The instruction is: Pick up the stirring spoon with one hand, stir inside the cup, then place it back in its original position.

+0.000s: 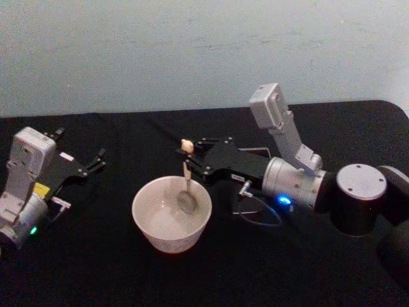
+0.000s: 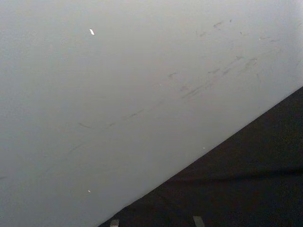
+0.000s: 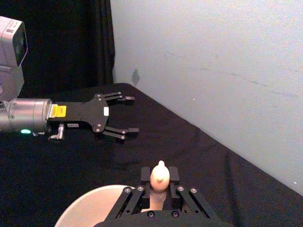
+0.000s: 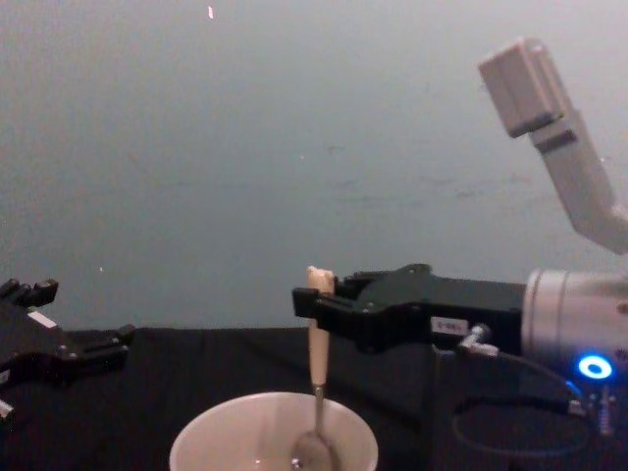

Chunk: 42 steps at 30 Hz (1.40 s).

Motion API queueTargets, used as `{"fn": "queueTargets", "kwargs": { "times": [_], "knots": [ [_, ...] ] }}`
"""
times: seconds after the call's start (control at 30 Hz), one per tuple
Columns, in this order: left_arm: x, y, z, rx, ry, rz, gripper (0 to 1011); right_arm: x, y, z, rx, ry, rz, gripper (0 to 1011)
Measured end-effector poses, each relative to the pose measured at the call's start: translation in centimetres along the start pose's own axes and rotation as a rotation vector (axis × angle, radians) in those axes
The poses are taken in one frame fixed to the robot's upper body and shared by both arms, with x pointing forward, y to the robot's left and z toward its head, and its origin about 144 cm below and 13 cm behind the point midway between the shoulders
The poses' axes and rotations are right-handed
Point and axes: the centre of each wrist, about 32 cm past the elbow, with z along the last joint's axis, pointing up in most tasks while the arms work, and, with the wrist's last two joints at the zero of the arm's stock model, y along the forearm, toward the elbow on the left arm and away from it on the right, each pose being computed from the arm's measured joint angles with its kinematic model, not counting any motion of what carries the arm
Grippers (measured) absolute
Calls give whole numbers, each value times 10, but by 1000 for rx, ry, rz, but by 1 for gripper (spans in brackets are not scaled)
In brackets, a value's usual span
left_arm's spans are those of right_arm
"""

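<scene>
The cream-white cup stands on the black table in front of me; its rim also shows in the chest view and the right wrist view. My right gripper is shut on the beige handle of the stirring spoon, just above the cup's far rim. The spoon hangs nearly upright, its metal bowl down inside the cup. Its bear-head top pokes up between the fingers. My left gripper rests open at the left, apart from the cup, also visible in the right wrist view.
A black cloth covers the table, and a pale wall rises right behind it. A thin cable loops under my right wrist onto the cloth beside the cup.
</scene>
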Motion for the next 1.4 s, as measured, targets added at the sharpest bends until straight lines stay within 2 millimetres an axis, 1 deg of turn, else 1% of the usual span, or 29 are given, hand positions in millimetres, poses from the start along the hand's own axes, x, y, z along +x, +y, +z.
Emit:
{"fn": "queueTargets", "kwargs": {
  "times": [0.2, 0.3, 0.43, 0.6, 0.83, 1.03, 1.23, 1.4],
  "knots": [
    [0, 0, 0, 0, 0, 0, 1001, -1, -17, 1, 0, 4, 9, 221],
    [0, 0, 0, 0, 0, 0, 1002, -4, -27, 1, 1, 14, 31, 221],
    [0, 0, 0, 0, 0, 0, 1001, -11, -33, 2, 9, 27, 56, 221],
    [0, 0, 0, 0, 0, 0, 1001, -19, -34, 2, 10, 36, 86, 221],
    [0, 0, 0, 0, 0, 0, 1001, -29, -28, 0, 6, 43, 126, 221],
    [0, 0, 0, 0, 0, 0, 1002, -33, -15, 1, 12, 45, 147, 221],
    [0, 0, 0, 0, 0, 0, 1001, -30, 0, 3, 23, 38, 138, 221],
    [0, 0, 0, 0, 0, 0, 1001, -22, 10, 4, 22, 26, 106, 221]
  ]
}}
